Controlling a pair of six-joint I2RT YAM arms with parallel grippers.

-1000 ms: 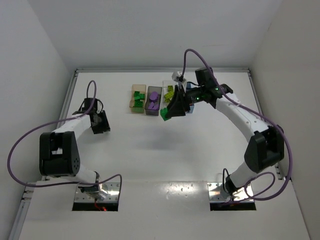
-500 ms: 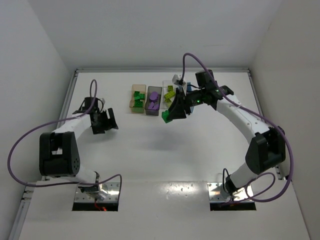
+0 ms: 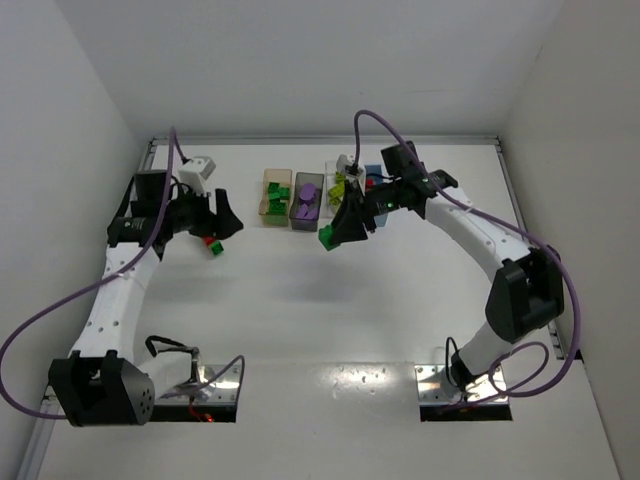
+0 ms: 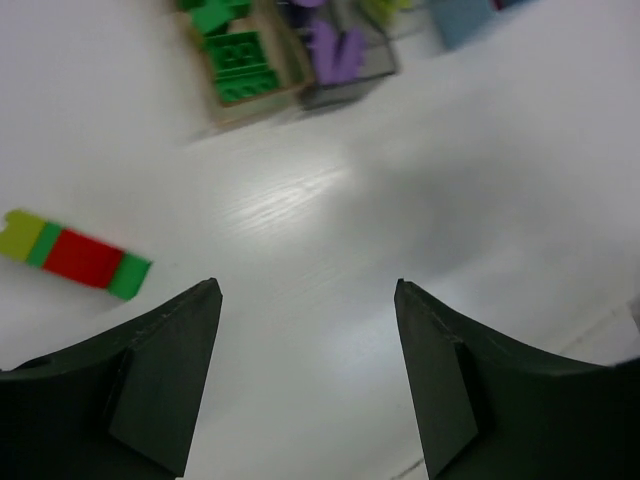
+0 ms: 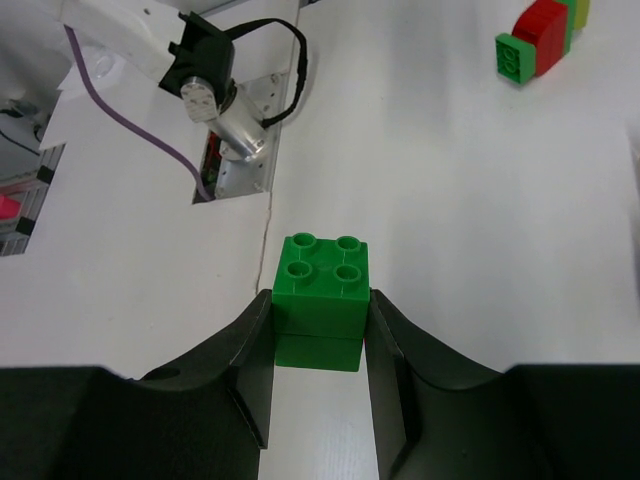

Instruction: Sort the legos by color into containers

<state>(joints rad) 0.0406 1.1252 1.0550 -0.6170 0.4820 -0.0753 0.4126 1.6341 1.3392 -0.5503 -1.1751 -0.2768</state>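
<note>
My right gripper [image 5: 320, 312] is shut on a dark green lego [image 5: 322, 292] and holds it above the table, just in front of the containers; from above that lego [image 3: 327, 236] sits at the gripper's tip. My left gripper [image 4: 306, 300] stands open and empty over bare table. A stuck-together stack of lime, green and red legos [image 4: 75, 258] lies just left of its fingers, and also shows from above [image 3: 212, 245]. The tan bin [image 3: 276, 196] holds dark green legos, the dark grey bin [image 3: 305, 201] purple ones, and the clear bin [image 3: 340, 185] lime ones. The blue bin [image 3: 373, 179] is partly hidden by the right arm.
The four bins stand in a row at the back middle of the table. White walls close in the table on the left, back and right. The arm bases [image 3: 195, 385] sit at the near edge, with cables looping from both arms.
My left arm has reached further back and its gripper went from shut to open; the mixed stack now shows on the table beside it. The right gripper stayed about where it was with the green lego.
</note>
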